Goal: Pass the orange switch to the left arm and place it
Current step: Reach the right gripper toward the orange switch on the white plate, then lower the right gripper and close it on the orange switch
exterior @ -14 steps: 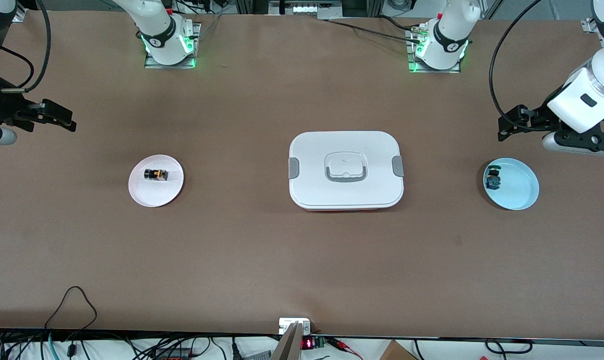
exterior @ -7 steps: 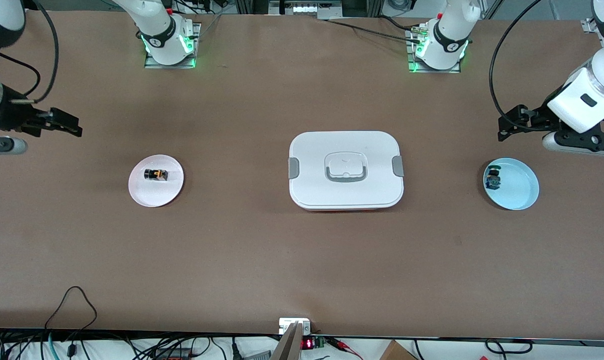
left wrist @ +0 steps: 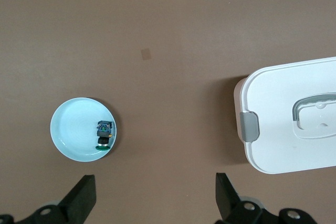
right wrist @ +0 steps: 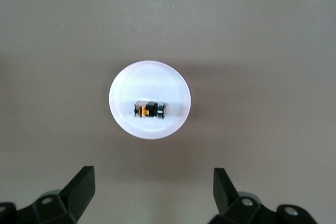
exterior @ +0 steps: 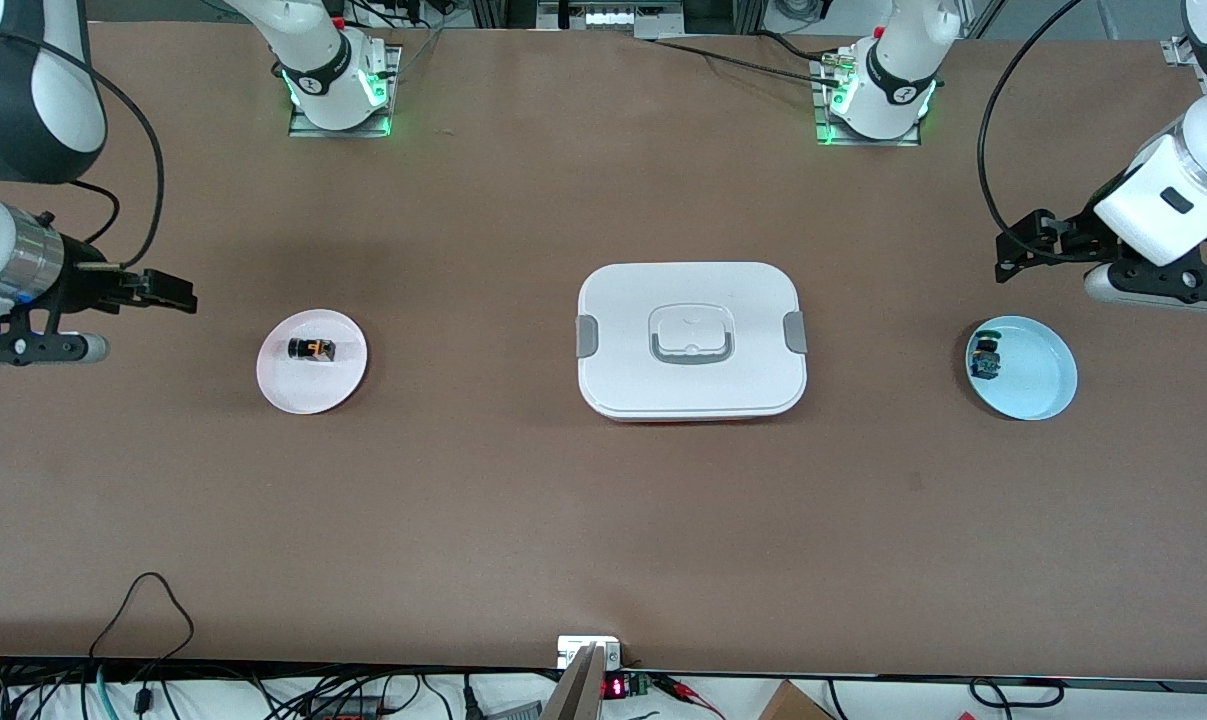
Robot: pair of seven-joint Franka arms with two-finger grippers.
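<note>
We see the tiny black blocky orange switch [exterior: 312,349] lying on its side on a small round pale pink plate [exterior: 293,392], left of centre in the front view, toward the right arm's end of the brown table [exterior: 463,500]; in the right wrist view the orange switch [right wrist: 149,109] sits near the middle of that plate [right wrist: 149,77], its orange end turned away from its black end; the right gripper [exterior: 168,292], black and two-fingered, hangs at the left edge of the front view, over bare table just beside the plate, and its fingers [right wrist: 81,184] are spread wide with nothing between them; the large white rounded-rectangular lidded box [exterior: 691,340] with grey side clips and a grey-rimmed recessed handle stands at the centre of the front view, well apart from both plates; at the right of that view a small round light blue plate [exterior: 1038,385] carries a small black switch with green-blue parts [exterior: 985,358] near its rim; the left gripper [exterior: 1028,245] waits at the right edge, over the table near the blue plate, its fingers [left wrist: 84,195] likewise spread apart and empty; in the left wrist view we see the blue plate [left wrist: 68,135], the green-blue switch [left wrist: 104,135] and one end of the box [left wrist: 283,150].
</note>
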